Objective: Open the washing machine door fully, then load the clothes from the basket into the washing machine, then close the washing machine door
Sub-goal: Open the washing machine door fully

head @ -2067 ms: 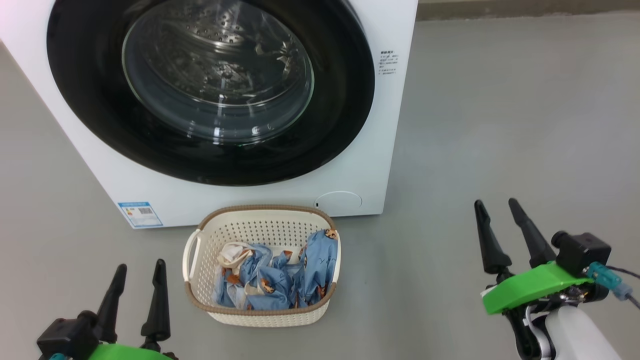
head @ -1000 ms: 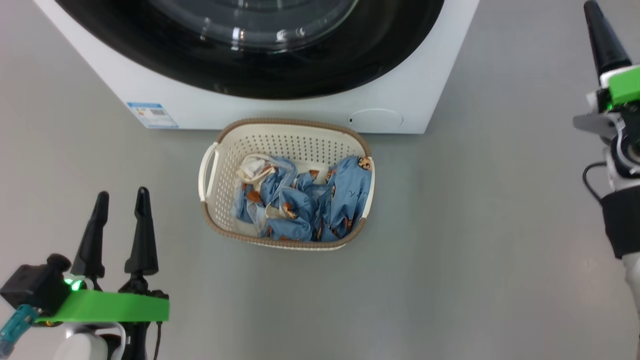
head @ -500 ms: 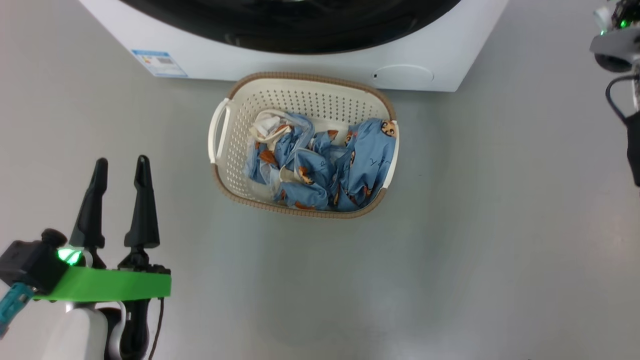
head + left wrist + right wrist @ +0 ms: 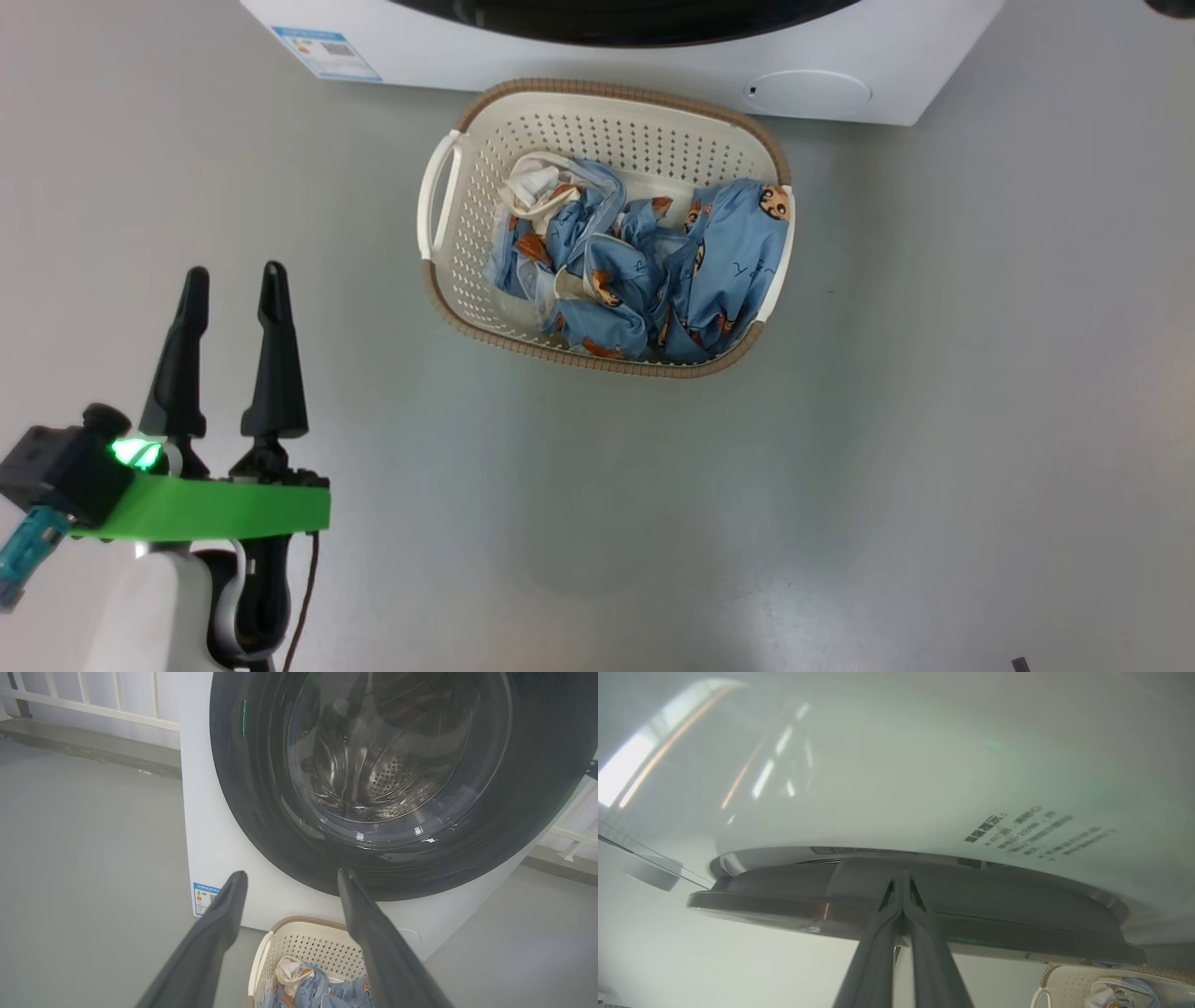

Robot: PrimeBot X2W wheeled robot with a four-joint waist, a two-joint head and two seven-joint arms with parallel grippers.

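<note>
The washing machine door (image 4: 397,779) sits on the front of the washing machine (image 4: 653,51) and looks flush and closed in our left wrist view, with the steel drum visible through its glass. What has changed is our right arm. Two seconds ago it hung low and open, well clear of the machine. Now the right gripper (image 4: 902,879) has its fingers pressed together, holding nothing, with the tips at the grey edge of the door (image 4: 784,898). We cannot tell whether they have hooked behind that edge yet. Our head has also tipped down, so the machine only appears to have slid up in the head view. The basket (image 4: 597,91) has not moved and stands just in front of the machine's base, with the bear-print clothes (image 4: 653,271) heaped inside. Our left gripper (image 4: 233,275) waits spread wide and empty, well back from the machine on its label side. We judge that the door pull is about to start, and loading has not begun.
</note>
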